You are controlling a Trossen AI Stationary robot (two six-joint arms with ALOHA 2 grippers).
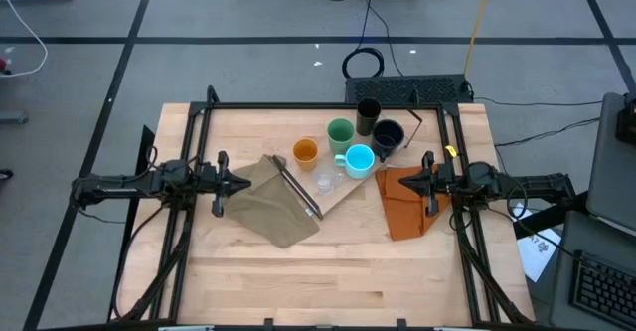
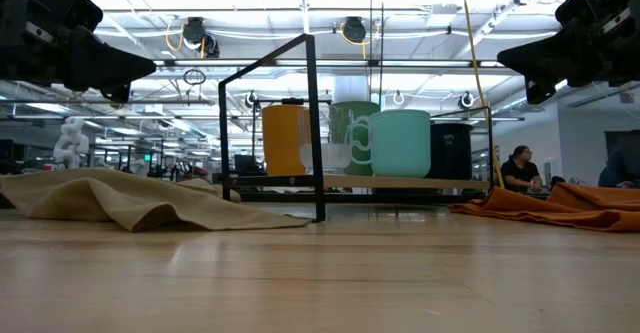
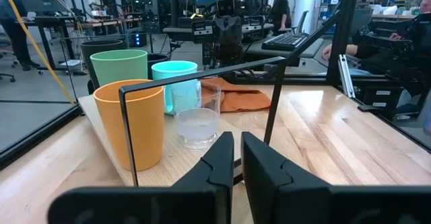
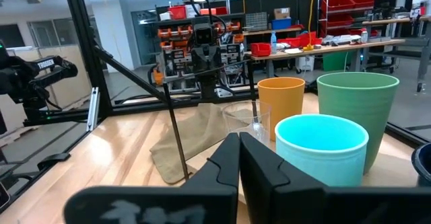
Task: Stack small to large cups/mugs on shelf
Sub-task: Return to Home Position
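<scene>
Six vessels stand upright together on the pale plywood shelf (image 1: 343,194). They are the orange cup (image 1: 305,153), green cup (image 1: 341,133), cyan mug (image 1: 359,160), tiny clear cup (image 1: 325,181), black tumbler (image 1: 368,114) and navy-black mug (image 1: 388,136). The shelf has a black frame (image 1: 296,190) at each end, one near the olive cloth and one by the navy-black mug. My left gripper (image 1: 243,183) hovers shut left of the shelf, pointing at it. My right gripper (image 1: 405,180) hovers shut on the right, above the orange cloth. In the left wrist view, the orange cup (image 3: 130,123) and clear cup (image 3: 198,120) stand nearest.
An olive-tan cloth (image 1: 268,207) lies crumpled on the table beside one end of the shelf. A folded orange cloth (image 1: 407,204) lies under my right gripper. A black frame (image 1: 318,106) borders the table. Bare wood spreads along the near side (image 1: 318,281).
</scene>
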